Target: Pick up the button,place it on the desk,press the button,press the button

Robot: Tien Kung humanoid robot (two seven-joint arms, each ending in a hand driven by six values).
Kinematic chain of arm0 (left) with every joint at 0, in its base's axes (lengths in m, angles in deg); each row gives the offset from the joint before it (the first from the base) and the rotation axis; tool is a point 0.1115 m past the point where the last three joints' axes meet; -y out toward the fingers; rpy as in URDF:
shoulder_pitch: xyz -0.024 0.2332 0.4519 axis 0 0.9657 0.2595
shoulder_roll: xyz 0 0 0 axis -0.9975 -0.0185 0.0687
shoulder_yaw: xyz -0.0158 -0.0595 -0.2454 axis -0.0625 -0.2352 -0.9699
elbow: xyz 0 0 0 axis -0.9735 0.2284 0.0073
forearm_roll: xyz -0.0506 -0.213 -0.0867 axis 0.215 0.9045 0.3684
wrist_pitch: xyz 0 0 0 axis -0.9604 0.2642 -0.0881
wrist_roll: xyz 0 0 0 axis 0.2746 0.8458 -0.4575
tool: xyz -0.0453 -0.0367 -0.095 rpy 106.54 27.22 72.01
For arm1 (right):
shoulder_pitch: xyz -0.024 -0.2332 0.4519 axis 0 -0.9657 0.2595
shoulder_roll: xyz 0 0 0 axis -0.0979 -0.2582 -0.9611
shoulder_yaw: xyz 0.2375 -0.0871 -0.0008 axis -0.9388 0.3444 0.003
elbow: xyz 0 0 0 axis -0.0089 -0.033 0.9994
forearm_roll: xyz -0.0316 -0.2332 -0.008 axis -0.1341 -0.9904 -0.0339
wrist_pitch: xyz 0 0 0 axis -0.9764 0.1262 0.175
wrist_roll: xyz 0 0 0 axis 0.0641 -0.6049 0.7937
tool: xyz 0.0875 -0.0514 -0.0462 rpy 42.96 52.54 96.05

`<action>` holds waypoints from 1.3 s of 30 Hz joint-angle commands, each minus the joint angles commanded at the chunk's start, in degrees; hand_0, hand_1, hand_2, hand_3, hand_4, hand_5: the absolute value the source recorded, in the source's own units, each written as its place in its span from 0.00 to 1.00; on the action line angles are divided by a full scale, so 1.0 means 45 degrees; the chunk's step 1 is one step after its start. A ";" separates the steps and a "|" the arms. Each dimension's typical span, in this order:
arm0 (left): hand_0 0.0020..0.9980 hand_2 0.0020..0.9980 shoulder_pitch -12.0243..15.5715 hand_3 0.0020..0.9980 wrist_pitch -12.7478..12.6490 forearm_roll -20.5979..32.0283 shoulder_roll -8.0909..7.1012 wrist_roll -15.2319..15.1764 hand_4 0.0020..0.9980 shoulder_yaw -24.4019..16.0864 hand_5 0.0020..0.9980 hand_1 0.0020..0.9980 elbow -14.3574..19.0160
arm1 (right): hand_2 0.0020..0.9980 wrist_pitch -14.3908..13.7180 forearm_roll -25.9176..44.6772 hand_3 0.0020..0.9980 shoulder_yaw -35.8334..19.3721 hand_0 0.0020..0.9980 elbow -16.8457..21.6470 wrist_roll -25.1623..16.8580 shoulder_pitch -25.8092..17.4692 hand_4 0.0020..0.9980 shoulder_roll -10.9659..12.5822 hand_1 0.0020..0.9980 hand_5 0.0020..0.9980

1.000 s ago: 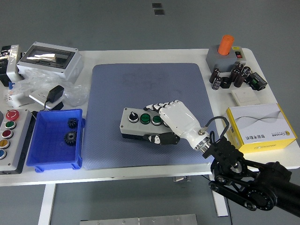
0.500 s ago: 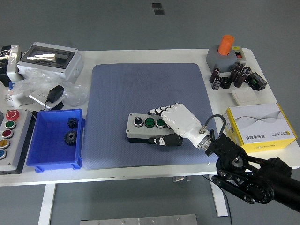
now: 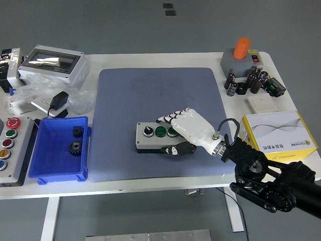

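The button box (image 3: 153,137) is a grey box with a black knob and two green buttons on top. It lies on the blue mat (image 3: 160,95), about midway across, near its front. My right hand (image 3: 181,134) is white and comes in from the lower right on a black arm. It is shut on the box's right end, with the fingers (image 3: 170,117) over the far top edge and the thumb against the near side. The box looks set down on the mat.
A blue bin (image 3: 45,168) with two gears stands at the front left, with a panel of coloured buttons (image 3: 9,145) beside it. A grey enclosure (image 3: 52,63) is at the back left. A yellow and white carton (image 3: 278,135) and a grey box with an orange button (image 3: 241,57) are at the right.
My right hand has carried the button box a little to the right across the mat. In the last half second it has hardly moved.
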 joint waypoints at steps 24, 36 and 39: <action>0.68 0.59 0.0027 0.67 0.0342 -0.0198 -0.0003 -0.0346 0.72 -0.0336 0.29 0.68 0.0000 | 0.84 0.0817 0.4066 1.00 -0.1199 0.59 0.3161 -0.1947 -0.0546 0.86 0.1161 0.73 0.21; 0.68 0.59 0.0084 0.66 0.0276 -0.0223 -0.0012 -0.0237 0.72 -0.0355 0.28 0.68 0.0000 | 0.44 0.2584 0.1454 0.85 -0.3585 0.34 0.6867 0.1451 -0.1732 0.61 0.3145 0.49 0.20; 0.68 0.59 0.0087 0.66 0.0266 -0.0246 -0.0013 -0.0225 0.72 -0.0373 0.28 0.68 0.0000 | 0.44 0.3907 0.1315 0.85 -0.3714 0.34 0.7570 0.2500 -0.1871 0.61 0.3348 0.49 0.20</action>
